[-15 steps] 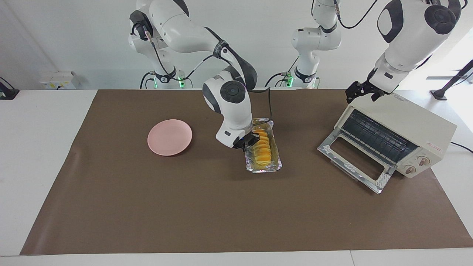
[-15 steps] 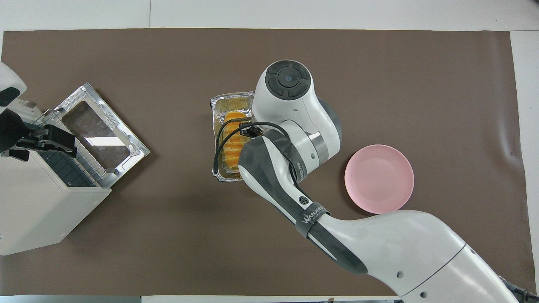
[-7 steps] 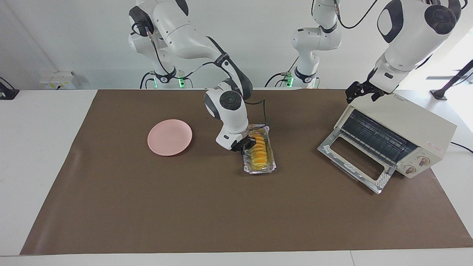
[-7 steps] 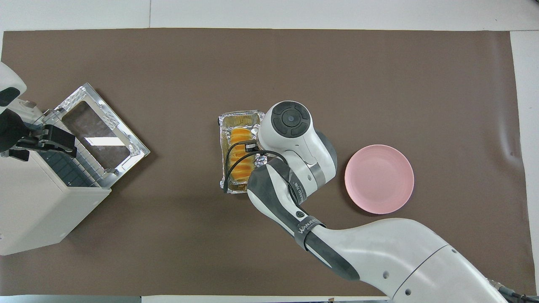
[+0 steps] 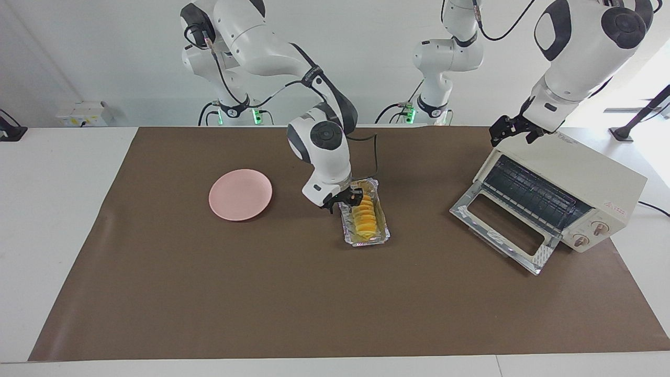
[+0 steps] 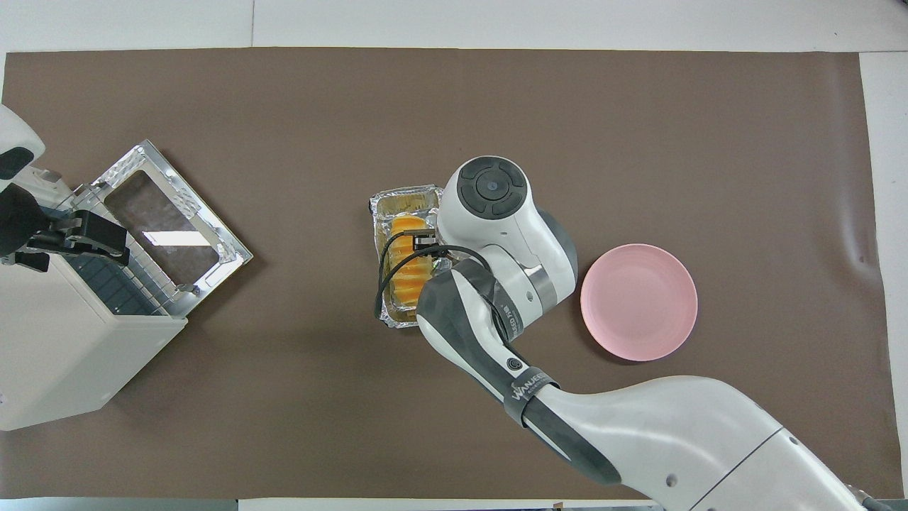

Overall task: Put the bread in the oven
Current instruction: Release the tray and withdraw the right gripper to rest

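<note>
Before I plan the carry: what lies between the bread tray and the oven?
Only bare brown mat between foil tray and oven, seen in both views.

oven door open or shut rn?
Open. The oven has its glass door dropped down flat onto the table, and the wire rack inside is exposed.
</note>
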Robot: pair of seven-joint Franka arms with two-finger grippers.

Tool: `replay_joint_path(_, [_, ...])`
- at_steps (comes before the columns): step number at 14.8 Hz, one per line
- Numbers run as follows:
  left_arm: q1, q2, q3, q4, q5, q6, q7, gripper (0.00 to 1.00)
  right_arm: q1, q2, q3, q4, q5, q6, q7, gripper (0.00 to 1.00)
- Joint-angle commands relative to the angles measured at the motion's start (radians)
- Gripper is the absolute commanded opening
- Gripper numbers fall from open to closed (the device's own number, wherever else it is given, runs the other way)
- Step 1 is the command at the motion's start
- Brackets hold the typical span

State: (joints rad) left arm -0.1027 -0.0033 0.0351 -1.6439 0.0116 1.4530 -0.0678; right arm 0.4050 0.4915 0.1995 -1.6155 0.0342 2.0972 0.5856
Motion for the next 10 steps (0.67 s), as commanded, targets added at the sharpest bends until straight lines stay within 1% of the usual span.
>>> replay_joint_path(1, [-0.003,-0.023,0.005,-0.014,0.002,-0.013,-0.003,1.0,-0.07,-0.034,0.005,0.075,0.015,-0.139,-0.007,1.0])
replay_joint_path(3, [-0.003,-0.023,0.005,-0.014,0.002,-0.013,-0.003,1.0,-0.124,-0.085,0.002,0.071,0.013,-0.189,-0.083,1.0])
replay_joint_path(5, [-0.005,-0.023,0.005,-0.014,0.002,-0.013,-0.003,1.0,-0.196,-0.132,-0.002,0.06,0.0,-0.226,-0.246,1.0])
replay_joint_path(7, [-0.005,-0.023,0.005,-0.014,0.002,-0.013,-0.003,1.0,-0.265,-0.168,-0.002,0.054,-0.005,-0.25,-0.385,1.0])
replay_joint_path(10, [-0.005,-0.023,0.005,-0.014,0.002,-0.013,-0.001,1.0,-0.35,-0.211,-0.003,0.052,-0.02,-0.314,-0.536,1.0])
